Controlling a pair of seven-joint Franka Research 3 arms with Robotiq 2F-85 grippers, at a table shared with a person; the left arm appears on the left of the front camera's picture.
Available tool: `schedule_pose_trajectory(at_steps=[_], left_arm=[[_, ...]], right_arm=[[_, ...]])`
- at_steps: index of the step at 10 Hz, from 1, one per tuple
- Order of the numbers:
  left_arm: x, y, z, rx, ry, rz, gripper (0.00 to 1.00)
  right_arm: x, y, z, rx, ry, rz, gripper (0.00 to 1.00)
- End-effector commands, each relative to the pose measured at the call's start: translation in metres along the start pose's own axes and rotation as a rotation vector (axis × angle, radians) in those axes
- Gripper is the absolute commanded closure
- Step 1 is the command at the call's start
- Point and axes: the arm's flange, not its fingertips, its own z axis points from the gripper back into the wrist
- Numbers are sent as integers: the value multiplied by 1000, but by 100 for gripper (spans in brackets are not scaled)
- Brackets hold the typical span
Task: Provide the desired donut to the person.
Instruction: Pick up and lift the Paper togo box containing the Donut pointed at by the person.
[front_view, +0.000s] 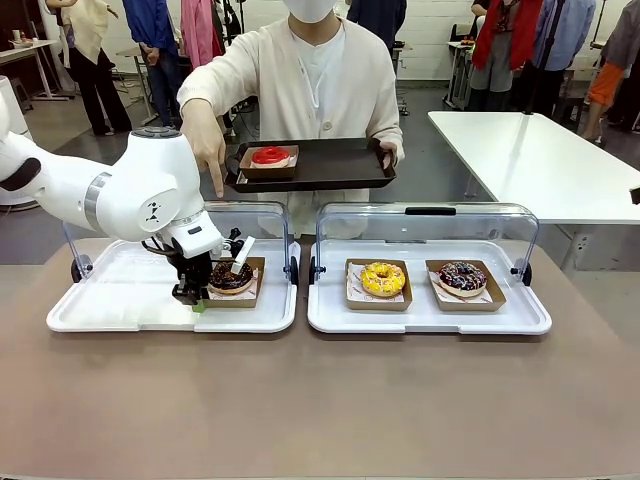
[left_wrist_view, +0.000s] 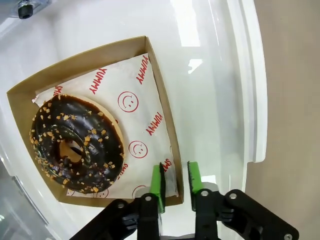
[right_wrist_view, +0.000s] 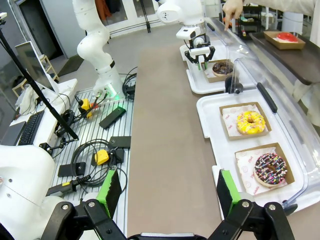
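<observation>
The person (front_view: 318, 80) points down at the chocolate donut (left_wrist_view: 75, 144) in its cardboard tray (left_wrist_view: 155, 75). The left claw (left_wrist_view: 175, 181) straddles the tray's wall at the donut's 4 o'clock, jaws narrowly parted, not yet clamped. Next: pinch and lift. The right claw (right_wrist_view: 169, 192) hangs released, well apart.

a chocolate-glazed donut (left_wrist_view: 76, 145) flecked with tan crumbs sits on white paper (left_wrist_view: 135, 107) printed with red smileys, lower left of the frame. a yellow donut (front_view: 383, 278), a dark sprinkled donut (front_view: 462, 276), a red donut (front_view: 270, 155) on a black tray (front_view: 330, 165).
</observation>
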Motion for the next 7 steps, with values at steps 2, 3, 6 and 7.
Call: schedule_pose_trajectory(at_steps=[2,3,6,7], left_arm=[[1,3,2,1,7,14,100],[0,2,3,1,9,8,100],[0,1,4,-12,13,3,100],[1,-2,8,-38,19,1,100]], right_arm=[[0,0,-1,3,-9,6,0],[0,0,-1,3,-9,6,0],[0,0,-1,3,-9,6,0],[0,0,-1,3,-9,6,0]])
